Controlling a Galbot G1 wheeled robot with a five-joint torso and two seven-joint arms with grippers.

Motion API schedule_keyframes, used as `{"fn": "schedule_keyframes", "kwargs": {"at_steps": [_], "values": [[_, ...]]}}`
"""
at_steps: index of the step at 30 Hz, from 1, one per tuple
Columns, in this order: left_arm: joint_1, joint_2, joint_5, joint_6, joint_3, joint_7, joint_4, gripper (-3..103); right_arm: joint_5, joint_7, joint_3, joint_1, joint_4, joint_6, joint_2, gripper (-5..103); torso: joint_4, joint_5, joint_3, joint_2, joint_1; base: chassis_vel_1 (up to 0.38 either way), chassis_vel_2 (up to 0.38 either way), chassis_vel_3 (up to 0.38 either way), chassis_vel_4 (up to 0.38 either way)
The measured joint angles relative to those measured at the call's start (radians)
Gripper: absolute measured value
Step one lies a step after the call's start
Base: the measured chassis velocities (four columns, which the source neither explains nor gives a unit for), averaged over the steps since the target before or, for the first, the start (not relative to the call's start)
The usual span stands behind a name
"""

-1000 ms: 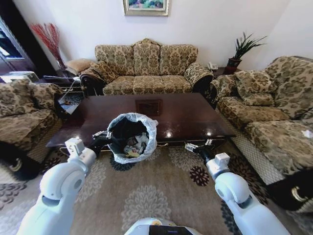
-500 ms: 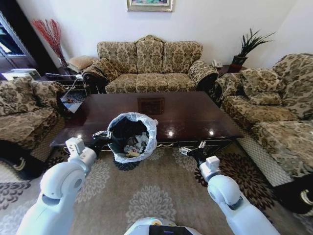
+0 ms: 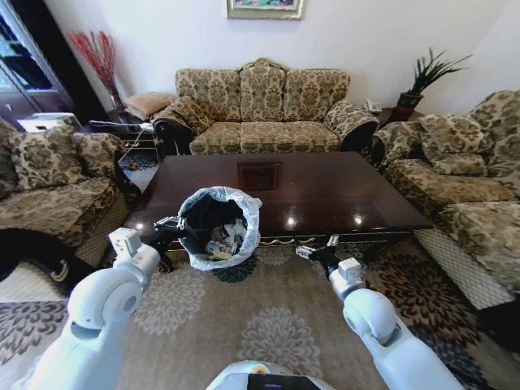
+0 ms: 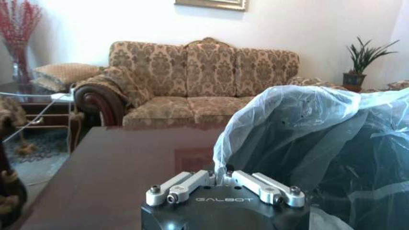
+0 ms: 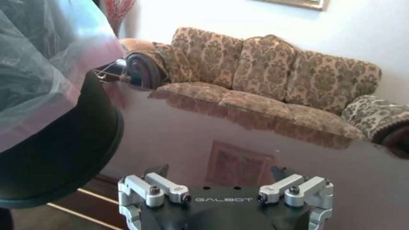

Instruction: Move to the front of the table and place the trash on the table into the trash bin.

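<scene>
The left gripper point(image 3: 168, 226) is clenched on the ruffled bag rim of the trash bin point(image 3: 218, 227), holding it up at the near edge of the table point(image 3: 325, 191). Inside the bin lie crumpled wrappers and tissues, the trash point(image 3: 221, 241); I see no litter on the glossy tabletop from here. The right gripper point(image 3: 317, 247) hovers just short of the table's near edge, to the right of the bin, its fingers spread and holding nothing. The bin therefore lies left of that claw, its mouth tilted toward the robot. Judging by this, the job looks essentially finished. Open carpet point(image 3: 268, 317) lies behind both arms, with sofas flanking either side.
</scene>
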Motion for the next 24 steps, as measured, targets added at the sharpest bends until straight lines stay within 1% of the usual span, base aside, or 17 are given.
{"fn": "schedule_keyframes", "kwargs": {"at_steps": [3,4,6,7,9,12,17,18,20,23,24], "values": [[0.0,0.0,0.0,0.001,0.001,0.0,0.0,1,0.0,0.0,0.0,-0.001,0.0,0.0,0.0,100,-0.0001,0.0,0.0,0.0,0.0,0.158,-0.057,-0.12,0.082],[0.0,-0.001,0.0,0.001,0.001,0.0,0.0,1,0.0,0.0,0.001,-0.001,0.001,0.0,0.0,100,-0.0004,0.0006,0.0,0.0,0.0,0.072,-0.121,-0.089,0.103],[0.0,-0.001,0.0,0.001,0.001,0.0,0.0,1,0.0,0.0,0.001,-0.001,0.0,0.0,0.0,100,-0.0005,0.0012,0.0,0.0,0.0,0.072,-0.226,-0.105,0.17],[0.0,-0.001,0.0,0.001,0.002,0.0,0.0,1,0.0,0.0,0.001,-0.001,0.0,0.0,0.0,100,-0.0012,0.0011,0.0,0.0,0.0,0.067,-0.226,-0.105,0.229],[0.0,-0.001,0.0,0.001,0.002,0.001,0.0,1,0.0,0.0,0.002,-0.001,0.0,0.0,0.0,100,-0.0014,0.0012,0.0,0.0,0.0,0.103,-0.26,-0.155,0.232],[0.0,-0.001,0.0,0.001,0.002,0.001,0.0,1,0.0,0.0,0.002,-0.001,0.001,0.0,0.0,100,-0.0011,0.0012,0.0,0.0,0.0,0.119,-0.282,-0.2,0.245],[0.0,-0.001,0.0,0.002,0.002,0.001,0.0,1,0.0,0.0,0.002,-0.001,0.001,0.0,0.0,100,-0.0004,0.0006,0.0,0.0,-0.001,0.286,-0.285,-0.263,0.291],[0.0,-0.001,0.0,0.002,0.002,0.001,0.0,1,0.0,0.0,0.002,-0.001,0.001,-0.001,0.0,100,0.0,0.0008,0.0,0.0,-0.001,0.246,-0.19,-0.246,0.169],[0.0,-0.001,0.001,0.002,0.002,0.001,0.0,1,0.0,0.0,0.002,-0.001,0.001,0.0,0.0,100,0.0001,0.0008,0.0,0.001,-0.001,0.246,-0.19,-0.218,0.169],[0.001,-0.001,0.0,0.002,0.002,0.002,-0.001,1,0.0,0.0,0.002,-0.002,0.002,0.0,0.0,100,-0.0005,0.0004,-0.001,0.001,-0.002,0.142,-0.099,-0.171,0.108],[0.001,-0.001,0.0,0.003,0.002,0.002,-0.001,1,0.0,0.0,0.002,-0.002,0.002,0.0,0.0,100,-0.0003,0.0006,-0.001,0.001,-0.002,0.101,-0.007,-0.069,0.055]]}}
